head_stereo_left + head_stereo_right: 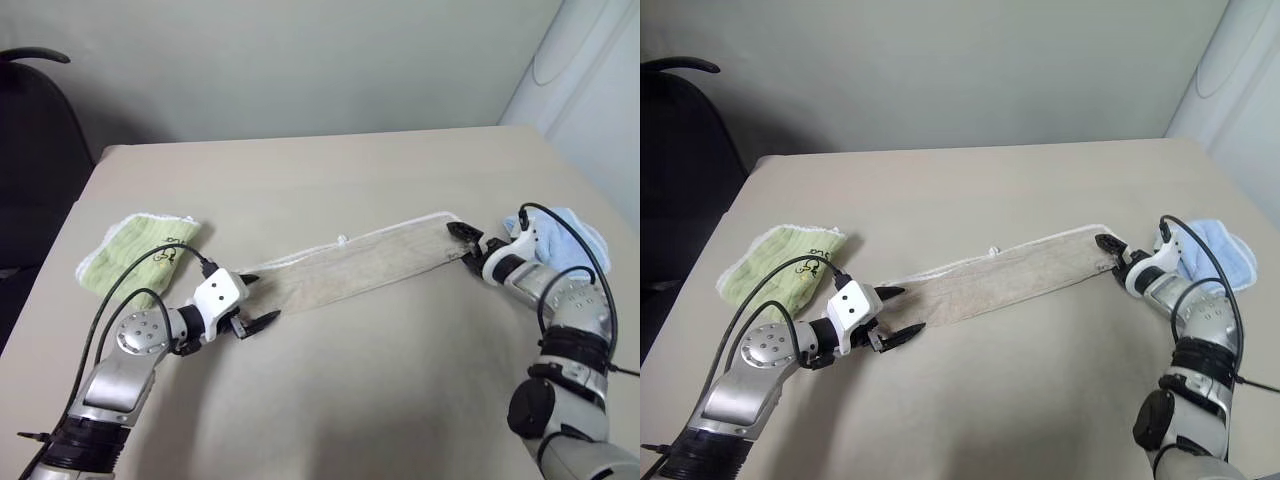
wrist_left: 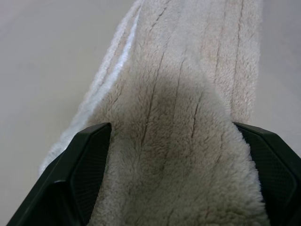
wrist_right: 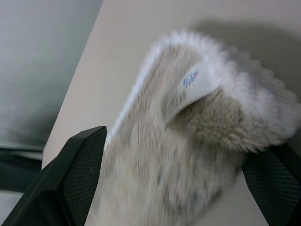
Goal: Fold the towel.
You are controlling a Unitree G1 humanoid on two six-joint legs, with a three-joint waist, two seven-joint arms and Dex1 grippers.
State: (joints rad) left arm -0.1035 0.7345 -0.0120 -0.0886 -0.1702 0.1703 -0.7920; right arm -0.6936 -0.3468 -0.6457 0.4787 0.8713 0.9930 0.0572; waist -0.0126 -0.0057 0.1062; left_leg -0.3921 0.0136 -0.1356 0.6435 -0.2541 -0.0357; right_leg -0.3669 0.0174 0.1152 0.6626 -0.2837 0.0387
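Towel (image 1: 360, 262): beige ribbed terry with white stitched edging and a small white loop on its far long edge. It is lying on the table (image 1: 330, 180) as a long narrow strip, running from about 8 o'clock of the table's centre to about 2 o'clock.

Left gripper (image 1: 256, 300): sitting at the towel's 8 o'clock end, its two black fingers (image 2: 80, 174) spread wide, one on each side of the strip. In the left wrist view the cloth is filling the space between them; whether they are pressing it cannot be told.

Right gripper (image 1: 466, 243): sitting at the towel's 2 o'clock end, fingers (image 3: 70, 183) likewise standing wide apart. In the right wrist view the towel's end is bunching between them, with a small white tag (image 3: 190, 87) turned up on it.

Green striped cloth (image 1: 135, 255): lying crumpled near the table's 9 o'clock edge, just beyond the left arm, apart from the towel.

Light blue cloth (image 1: 570, 232): lying near the 3 o'clock edge, partly behind the right wrist.

Dark chair (image 1: 30, 150): standing beyond the table's 10 o'clock corner.
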